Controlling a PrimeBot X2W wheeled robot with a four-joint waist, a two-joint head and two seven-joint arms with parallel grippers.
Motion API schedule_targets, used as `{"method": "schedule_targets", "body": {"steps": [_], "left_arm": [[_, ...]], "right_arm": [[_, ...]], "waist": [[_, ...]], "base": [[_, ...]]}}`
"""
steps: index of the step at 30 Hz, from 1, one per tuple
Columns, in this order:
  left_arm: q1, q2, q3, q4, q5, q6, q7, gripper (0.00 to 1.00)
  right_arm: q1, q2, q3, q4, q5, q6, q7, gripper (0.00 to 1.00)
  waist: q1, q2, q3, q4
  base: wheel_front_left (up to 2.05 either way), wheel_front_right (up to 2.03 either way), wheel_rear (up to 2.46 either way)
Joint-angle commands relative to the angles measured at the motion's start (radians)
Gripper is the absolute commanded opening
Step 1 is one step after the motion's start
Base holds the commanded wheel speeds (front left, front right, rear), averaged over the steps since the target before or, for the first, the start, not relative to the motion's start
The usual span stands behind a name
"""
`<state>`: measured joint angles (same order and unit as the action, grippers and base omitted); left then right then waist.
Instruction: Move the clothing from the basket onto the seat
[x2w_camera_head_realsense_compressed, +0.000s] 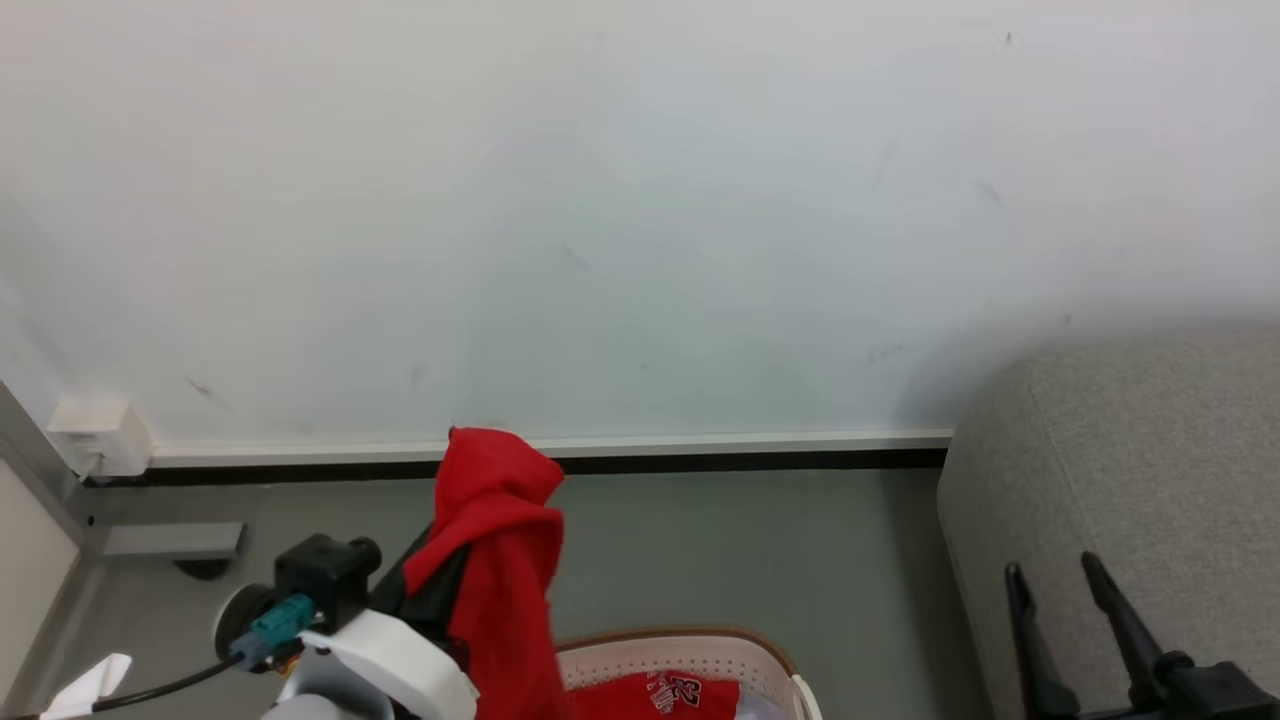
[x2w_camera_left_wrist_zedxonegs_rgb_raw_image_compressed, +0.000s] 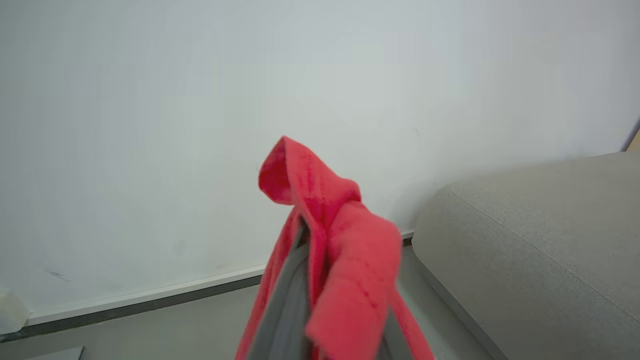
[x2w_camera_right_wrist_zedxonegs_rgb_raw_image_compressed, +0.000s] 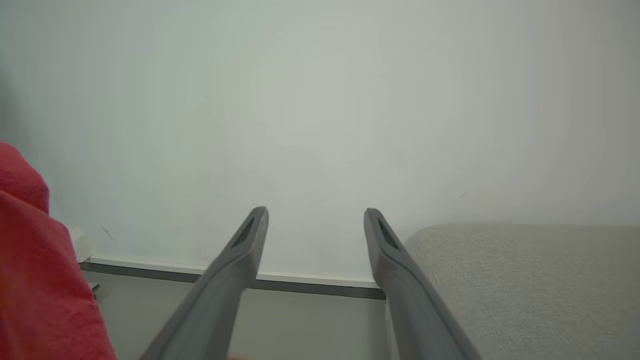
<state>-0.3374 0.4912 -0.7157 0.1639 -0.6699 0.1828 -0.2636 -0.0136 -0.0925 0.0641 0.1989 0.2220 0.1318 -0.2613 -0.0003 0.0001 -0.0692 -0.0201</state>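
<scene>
Dangling clothing (x2w_camera_head_realsense_compressed: 505, 560) above basket (x2w_camera_head_realsense_compressed: 690, 648), wall (x2w_camera_head_realsense_compressed: 640, 200) behind

A bright-red garment (x2w_camera_head_realsense_compressed: 497, 530) hangs bunched and lifted at the left end of the cream perforated basket (x2w_camera_head_realsense_compressed: 685, 655), where a red piece (x2w_camera_head_realsense_compressed: 655, 695) with white lettering lies. The grey woven couch (x2w_camera_head_realsense_compressed: 1150, 460) stands to the right.

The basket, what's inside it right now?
A red garment with white lettering lies inside the basket, with something pale beside it. The raised red garment hanging in front covers the basket's left part, and the picture's edge cuts off the rest.
</scene>
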Motion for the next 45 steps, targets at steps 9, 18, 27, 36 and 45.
{"method": "schedule_targets", "body": {"steps": [9,18,27,36,45], "left_arm": [[-0.014,0.036,0.032,-0.067,-0.008,-0.013,0.003,0.00],[-0.076,0.024,0.024,-0.156,-0.026,-0.047,0.046,0.00],[-0.175,-0.012,-0.101,-0.206,0.016,-0.184,0.128,0.00],[-0.233,-0.065,-0.226,-0.231,0.016,-0.285,0.160,0.00],[-0.260,-0.102,-0.275,-0.182,-0.015,-0.307,0.111,0.00]], "right_arm": [[-0.007,-0.055,0.167,0.028,0.061,-0.002,-0.003,1.00],[-0.157,-0.166,0.443,0.005,0.161,-0.002,-0.002,1.00],[-0.390,-0.294,0.745,-0.014,0.273,-0.002,0.037,1.00],[-0.535,-0.392,0.970,-0.022,0.412,-0.002,0.102,1.00],[-0.582,-0.394,1.074,-0.019,0.596,-0.002,0.070,0.00]], "waist": [[0.0003,-0.0001,-0.010,0.005],[0.0003,-0.0001,0.001,0.003],[0.0003,-0.0001,0.005,0.007],[0.0003,-0.0001,-0.009,0.021],[0.0003,-0.0001,-0.014,0.038]], "base": [[0.00,0.00,0.00],[0.00,0.00,0.00],[0.00,0.00,0.00],[0.00,0.00,0.00],[0.00,0.00,0.00]]}}
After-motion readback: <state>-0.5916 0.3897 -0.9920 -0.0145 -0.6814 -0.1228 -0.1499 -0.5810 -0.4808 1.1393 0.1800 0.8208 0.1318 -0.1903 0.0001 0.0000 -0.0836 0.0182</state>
